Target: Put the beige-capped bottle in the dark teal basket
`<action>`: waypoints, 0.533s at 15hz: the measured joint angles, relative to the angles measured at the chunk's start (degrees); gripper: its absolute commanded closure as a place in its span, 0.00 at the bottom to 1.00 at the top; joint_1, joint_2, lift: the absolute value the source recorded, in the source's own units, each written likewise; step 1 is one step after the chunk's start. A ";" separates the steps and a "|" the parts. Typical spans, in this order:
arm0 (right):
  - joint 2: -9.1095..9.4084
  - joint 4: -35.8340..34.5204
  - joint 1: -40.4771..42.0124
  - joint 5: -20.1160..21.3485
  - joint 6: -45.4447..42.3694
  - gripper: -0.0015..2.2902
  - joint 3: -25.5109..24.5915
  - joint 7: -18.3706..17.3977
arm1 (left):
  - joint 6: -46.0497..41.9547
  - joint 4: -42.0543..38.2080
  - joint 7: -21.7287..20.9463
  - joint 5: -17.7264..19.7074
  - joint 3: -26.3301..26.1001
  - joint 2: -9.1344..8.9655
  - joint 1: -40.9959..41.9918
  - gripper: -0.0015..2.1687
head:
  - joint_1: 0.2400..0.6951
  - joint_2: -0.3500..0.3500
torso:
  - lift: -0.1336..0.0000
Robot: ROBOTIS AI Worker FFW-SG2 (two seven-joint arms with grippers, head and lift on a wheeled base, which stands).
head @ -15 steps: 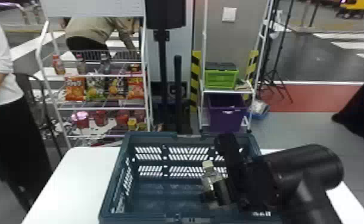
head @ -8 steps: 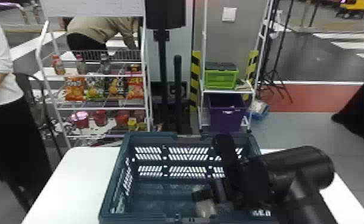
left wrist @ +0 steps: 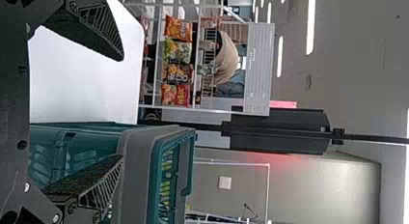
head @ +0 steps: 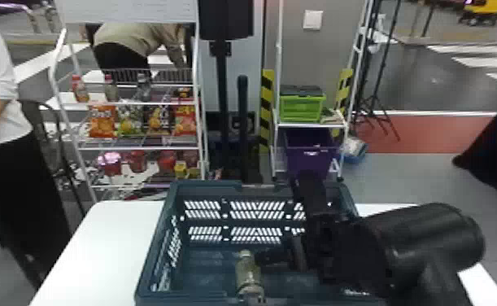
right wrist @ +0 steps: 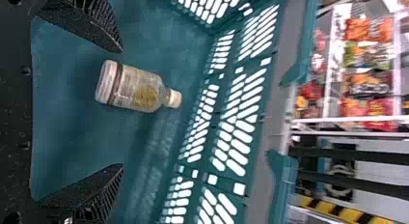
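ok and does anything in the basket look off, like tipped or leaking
One thing: the beige-capped bottle seems to lie on its side in the dark teal basket rather than stand. Its cap is on, and I see no spill or damage.

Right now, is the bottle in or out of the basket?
In: the bottle shows within the walls of the basket, clear of the open right fingers.

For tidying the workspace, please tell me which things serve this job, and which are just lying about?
For the job:
- clear beige-capped bottle
- dark teal slotted basket
- black right claw, open

Only lying about:
- colourful snack bags on white wire rack
- green plastic crate
- purple plastic bin
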 measured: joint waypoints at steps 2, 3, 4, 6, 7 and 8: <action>-0.69 -4.98 3.62 1.86 -3.36 0.02 0.89 -0.01 | -0.06 0.17 -0.10 -0.05 -0.05 -0.03 -0.06 0.08 | 0.57 0.50 | 1.00; -1.49 -6.96 6.23 2.34 -7.96 0.02 0.99 -0.16 | -0.06 0.18 -0.10 -0.07 -0.11 -0.03 -0.09 0.08 | 0.57 0.50 | 1.00; -2.32 -8.82 9.83 3.09 -16.07 0.02 0.90 -0.25 | 0.00 0.17 -0.06 -0.08 -0.18 -0.03 -0.14 0.08 | 0.57 0.50 | 1.00; -3.71 -12.00 16.53 4.15 -30.03 0.02 0.16 -0.27 | 0.17 -0.18 0.00 -0.08 -0.33 -0.02 -0.21 0.08 | 0.57 0.50 | 1.00; -4.49 -13.49 18.94 4.24 -32.91 0.02 -0.23 -0.27 | 0.47 -0.45 0.06 -0.11 -0.52 0.01 -0.24 0.08 | 0.57 0.50 | 1.00; -5.39 -15.33 21.79 4.27 -34.75 0.02 -0.86 -0.27 | 0.77 -0.74 0.13 -0.20 -0.80 0.03 -0.25 0.08 | 0.57 0.50 | 1.00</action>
